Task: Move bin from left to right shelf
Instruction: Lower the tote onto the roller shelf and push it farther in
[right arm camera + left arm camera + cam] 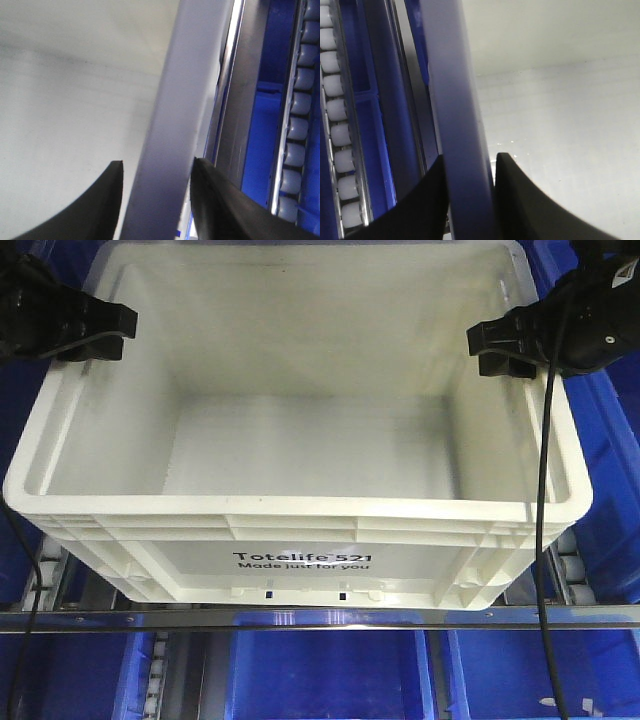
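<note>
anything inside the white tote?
No contents: the bin shows a bare white floor and far walls. The left gripper and right gripper each have one of their fingers inside, over the side rims. The near wall's inner face is hidden behind the front rim.

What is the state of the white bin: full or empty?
Empty. In the front view the bin shows a bare white floor and bare inner walls; nothing lies inside.

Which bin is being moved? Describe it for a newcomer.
Above the roller shelf, amid blue bins, hangs a white tote, left claw and right claw clamping its side rims. It alone is white, with black "Totelife 521" print in front.
</note>
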### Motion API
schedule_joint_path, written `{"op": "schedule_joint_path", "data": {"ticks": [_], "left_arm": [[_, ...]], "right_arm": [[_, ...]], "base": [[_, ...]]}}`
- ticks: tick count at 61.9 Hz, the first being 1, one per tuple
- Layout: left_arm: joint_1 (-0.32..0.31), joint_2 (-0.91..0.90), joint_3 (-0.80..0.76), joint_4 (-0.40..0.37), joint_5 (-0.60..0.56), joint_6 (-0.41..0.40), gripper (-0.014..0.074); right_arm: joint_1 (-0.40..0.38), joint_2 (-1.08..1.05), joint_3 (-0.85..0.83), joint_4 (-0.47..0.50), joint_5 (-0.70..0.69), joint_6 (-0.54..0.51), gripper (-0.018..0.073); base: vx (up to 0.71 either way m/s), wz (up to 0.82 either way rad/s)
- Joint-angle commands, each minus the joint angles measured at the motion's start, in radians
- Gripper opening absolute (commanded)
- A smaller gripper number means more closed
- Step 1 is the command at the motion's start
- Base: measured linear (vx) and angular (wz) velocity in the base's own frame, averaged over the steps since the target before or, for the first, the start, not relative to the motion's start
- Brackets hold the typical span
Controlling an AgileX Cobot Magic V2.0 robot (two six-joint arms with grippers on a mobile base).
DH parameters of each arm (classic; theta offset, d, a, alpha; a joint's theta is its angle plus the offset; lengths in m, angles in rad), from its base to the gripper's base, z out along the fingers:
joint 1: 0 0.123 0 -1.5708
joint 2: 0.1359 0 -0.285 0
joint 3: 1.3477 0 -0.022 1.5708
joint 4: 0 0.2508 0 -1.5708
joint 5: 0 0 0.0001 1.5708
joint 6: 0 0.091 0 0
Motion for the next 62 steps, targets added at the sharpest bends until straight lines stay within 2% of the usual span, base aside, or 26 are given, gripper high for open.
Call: {"op": "schedule_joint_path", "data": {"ticks": [1, 33, 43, 62], "left_arm": [[-0.001, -0.021, -0.041, -0.023, -0.104, 0.027, -0.0008], [-0.001, 0.073, -0.041, -0.011, -0.198, 0.035, -0.0008], [-0.001, 0.115, -0.041, -0.011, -0.230, 0.059, -0.0008], [-0.001, 0.152, -0.041, 0.016, -0.243, 0.061, -0.0006]], "right_arm": [[-0.010, -0.019, -0.035, -0.017, -0.137, -0.001, -0.0004], [-0.010, 0.074, -0.035, -0.017, -0.298, -0.027, -0.0004], [-0.010, 0.118, -0.035, -0.017, -0.343, -0.046, -0.0004], [-0.010, 0.166, -0.035, -0.015, -0.340, -0.046, -0.0004]], "base": [[0.00, 0.00], [0.00, 0.00], [0.00, 0.00], [0.00, 0.00]]}}
